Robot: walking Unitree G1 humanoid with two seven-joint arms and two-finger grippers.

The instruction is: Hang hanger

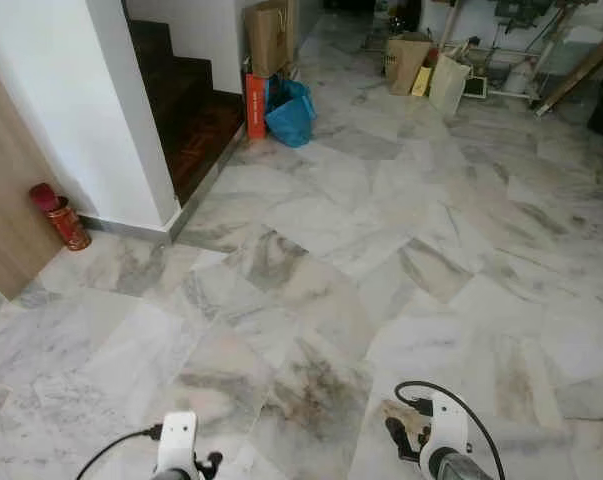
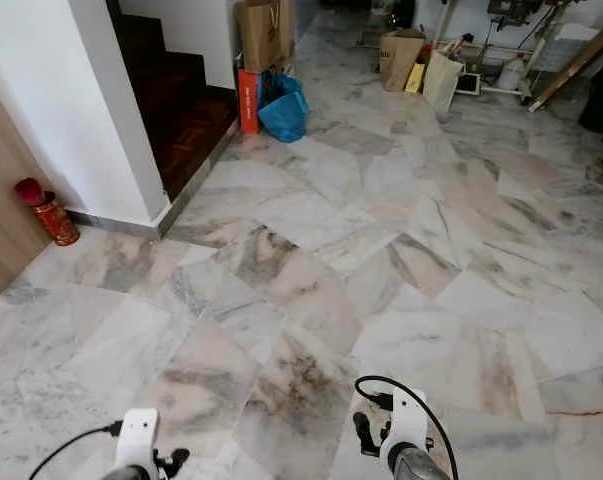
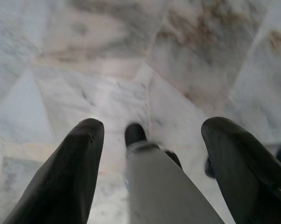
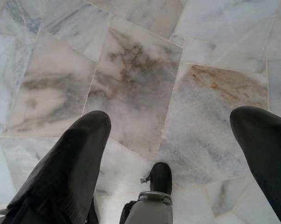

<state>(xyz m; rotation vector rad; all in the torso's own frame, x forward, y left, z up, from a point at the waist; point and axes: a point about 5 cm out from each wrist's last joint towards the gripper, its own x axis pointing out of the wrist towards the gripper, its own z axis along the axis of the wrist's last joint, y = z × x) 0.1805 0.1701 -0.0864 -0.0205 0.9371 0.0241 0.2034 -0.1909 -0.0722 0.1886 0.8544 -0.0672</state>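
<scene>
No hanger can be made out in any view. My left arm (image 1: 177,446) and right arm (image 1: 437,436) hang low at the bottom of the eye views, above the marble floor (image 1: 321,260). In the left wrist view my left gripper (image 3: 153,125) is open, with floor tiles and my own leg and black foot (image 3: 134,134) showing between its fingers. My right gripper (image 4: 172,115) is open too and holds nothing; below it are pale veined tiles and my other foot (image 4: 161,177).
A white wall corner (image 1: 81,110) and dark wooden stairs (image 1: 196,110) stand at the left. A red canister (image 1: 61,215) sits by a wooden panel (image 1: 6,200). A blue bag (image 1: 291,112), an orange box (image 1: 255,105) and cardboard boxes (image 1: 406,60) lie further off.
</scene>
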